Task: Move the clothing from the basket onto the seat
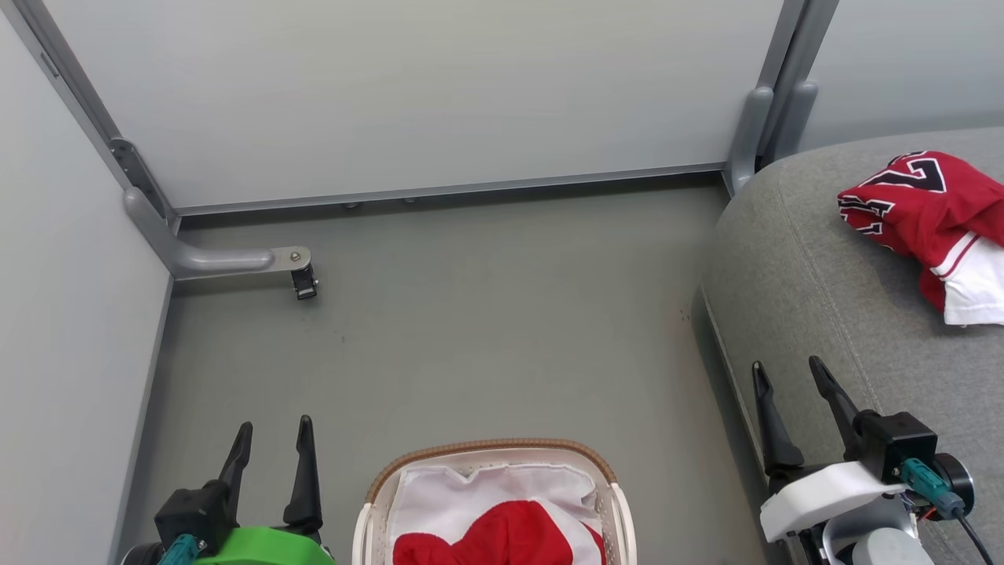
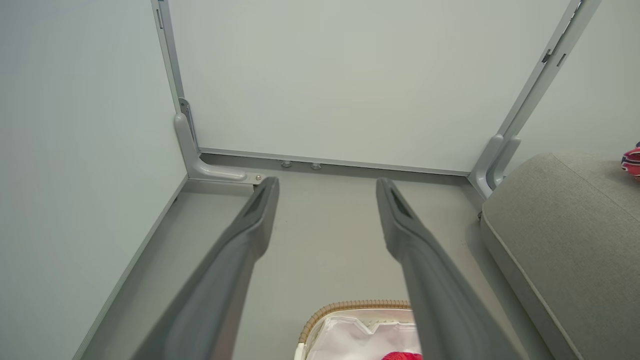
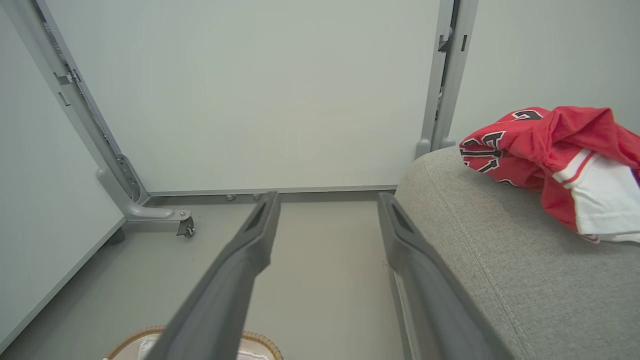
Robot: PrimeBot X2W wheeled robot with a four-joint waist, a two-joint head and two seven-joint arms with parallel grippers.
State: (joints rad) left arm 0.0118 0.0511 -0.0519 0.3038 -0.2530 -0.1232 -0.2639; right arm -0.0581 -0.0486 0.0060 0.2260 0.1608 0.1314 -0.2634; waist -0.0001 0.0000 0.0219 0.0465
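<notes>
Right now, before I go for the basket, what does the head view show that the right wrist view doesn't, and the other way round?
Head view adds the red garment lying inside the basket, and the left end effector, open and empty. Right wrist view adds the bracket high on the partition post beside the seat. Shared: the right end effector, open and empty, the basket's woven rim, the jersey lying on the seat, and the caster foot.

jersey (image 1: 918, 208): red, white trim, black numerals | seat (image 1: 800, 298): grey | basket (image 1: 486, 449): white, brown woven rim | garment (image 1: 502, 540) inside: red
</notes>
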